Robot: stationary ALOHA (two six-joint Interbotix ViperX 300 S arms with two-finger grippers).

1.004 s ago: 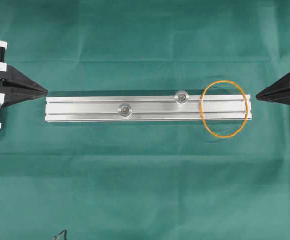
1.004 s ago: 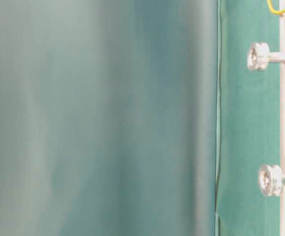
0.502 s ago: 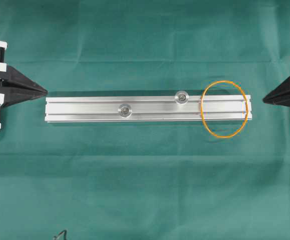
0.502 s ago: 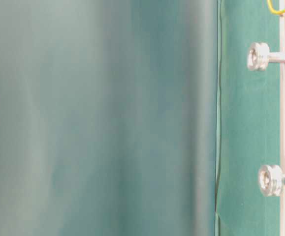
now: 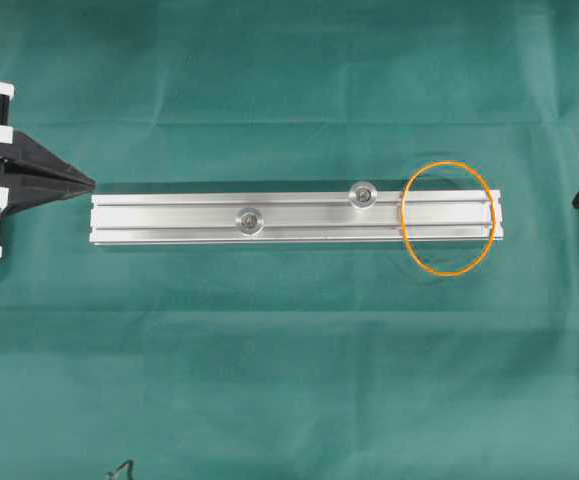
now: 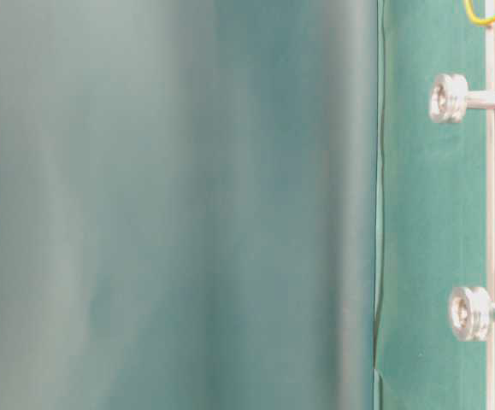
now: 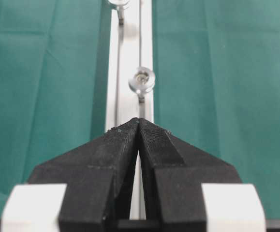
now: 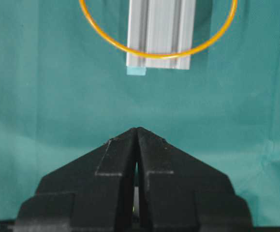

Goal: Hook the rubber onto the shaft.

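The rubber (image 5: 401, 222) is a thin orange loop lying flat across the right end of the aluminium rail (image 5: 169, 218), wider than the rail. It also shows as the rubber (image 8: 161, 56) round the rail end in the right wrist view. Two shafts stand on the rail: one shaft (image 5: 364, 194) left of the loop, another shaft (image 5: 249, 219) farther left. Nothing is hooked on either. My left gripper (image 5: 91, 183) points at the rail's left end, shut and empty. My right gripper (image 5: 576, 203) sits at the right edge, shut and empty, well apart from the loop.
Green cloth (image 5: 289, 380) covers the table, with faint creases. A small dark wire end (image 5: 119, 468) pokes in at the bottom edge. In the table-level view a blurred green fold (image 6: 179, 205) fills the left, with both shaft heads (image 6: 449, 97) at the right.
My right gripper has drawn back to the right, away from the rail end and the loop. The left gripper, the rail and the rubber have not moved.
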